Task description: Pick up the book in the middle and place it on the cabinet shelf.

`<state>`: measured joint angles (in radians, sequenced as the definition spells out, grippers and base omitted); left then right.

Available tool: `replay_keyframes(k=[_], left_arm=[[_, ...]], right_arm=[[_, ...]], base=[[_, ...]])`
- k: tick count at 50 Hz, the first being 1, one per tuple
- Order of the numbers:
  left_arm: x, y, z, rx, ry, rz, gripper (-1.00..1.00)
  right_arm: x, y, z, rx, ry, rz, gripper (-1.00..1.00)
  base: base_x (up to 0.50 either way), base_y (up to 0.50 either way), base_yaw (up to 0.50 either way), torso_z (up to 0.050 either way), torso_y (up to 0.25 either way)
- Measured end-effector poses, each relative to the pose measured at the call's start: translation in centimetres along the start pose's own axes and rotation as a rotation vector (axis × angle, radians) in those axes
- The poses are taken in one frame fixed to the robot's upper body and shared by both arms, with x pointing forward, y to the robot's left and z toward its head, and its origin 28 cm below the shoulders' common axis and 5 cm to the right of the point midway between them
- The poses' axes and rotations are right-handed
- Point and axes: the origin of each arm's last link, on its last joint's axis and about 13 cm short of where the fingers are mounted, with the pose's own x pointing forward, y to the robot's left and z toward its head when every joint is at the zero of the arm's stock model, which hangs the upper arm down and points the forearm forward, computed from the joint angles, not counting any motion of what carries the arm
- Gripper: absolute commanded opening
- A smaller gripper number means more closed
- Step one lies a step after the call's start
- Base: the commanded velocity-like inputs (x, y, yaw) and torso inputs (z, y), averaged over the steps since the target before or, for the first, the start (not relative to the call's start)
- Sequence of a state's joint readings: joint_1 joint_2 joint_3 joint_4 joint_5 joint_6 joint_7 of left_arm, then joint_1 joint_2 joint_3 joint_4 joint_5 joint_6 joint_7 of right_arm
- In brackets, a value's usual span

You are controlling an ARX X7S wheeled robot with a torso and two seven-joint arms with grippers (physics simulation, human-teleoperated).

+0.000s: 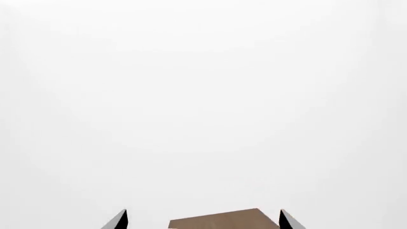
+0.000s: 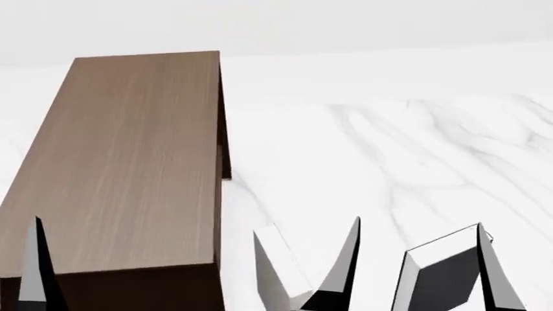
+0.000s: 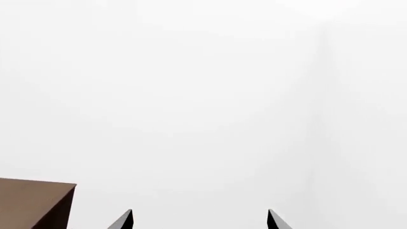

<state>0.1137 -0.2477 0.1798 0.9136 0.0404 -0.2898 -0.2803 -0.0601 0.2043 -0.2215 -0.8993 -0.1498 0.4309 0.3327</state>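
Observation:
The dark grey book [image 2: 441, 278] with a white edge stands at the bottom right of the head view. It shows between the two fingertips of my right gripper [image 2: 418, 227]. The right gripper [image 3: 199, 217] is open, and its wrist view shows nothing between the jaws. The brown wood cabinet [image 2: 129, 162] stands at the left, its flat top facing up. My left gripper [image 1: 202, 218] is open and empty, with the far end of the cabinet top [image 1: 222, 220] ahead of it. One left fingertip [image 2: 39, 259] shows at the cabinet's near left corner.
A white book [image 2: 281, 265] stands just right of the cabinet's near corner, left of the grey book. The white marble table [image 2: 389, 149] stretches away to the right of the cabinet. The cabinet corner [image 3: 28, 202] shows beside the right gripper.

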Motion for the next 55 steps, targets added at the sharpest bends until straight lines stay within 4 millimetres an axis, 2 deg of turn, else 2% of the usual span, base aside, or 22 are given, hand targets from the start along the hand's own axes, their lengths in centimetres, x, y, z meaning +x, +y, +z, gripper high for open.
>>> replay_keyframes(k=[8, 19, 55], left_arm=[[0.0, 0.01, 0.02, -0.005, 0.001, 0.0, 1.0], [0.0, -0.01, 0.05, -0.025, 0.004, -0.002, 1.0], [0.19, 0.08, -0.22, -0.085, 0.059, 0.013, 1.0]], right_arm=[[0.03, -0.02, -0.02, -0.005, 0.002, -0.008, 1.0], [0.15, 0.04, -0.29, -0.042, 0.02, -0.029, 1.0], [0.24, 0.35, -0.55, -0.077, 0.045, -0.029, 1.0]], base=[[0.0, 0.0, -0.5, 0.0, 0.0], [-0.01, -0.03, 0.0, 0.0, 0.0], [0.0, 0.0, 0.0, 0.05, 0.0]])
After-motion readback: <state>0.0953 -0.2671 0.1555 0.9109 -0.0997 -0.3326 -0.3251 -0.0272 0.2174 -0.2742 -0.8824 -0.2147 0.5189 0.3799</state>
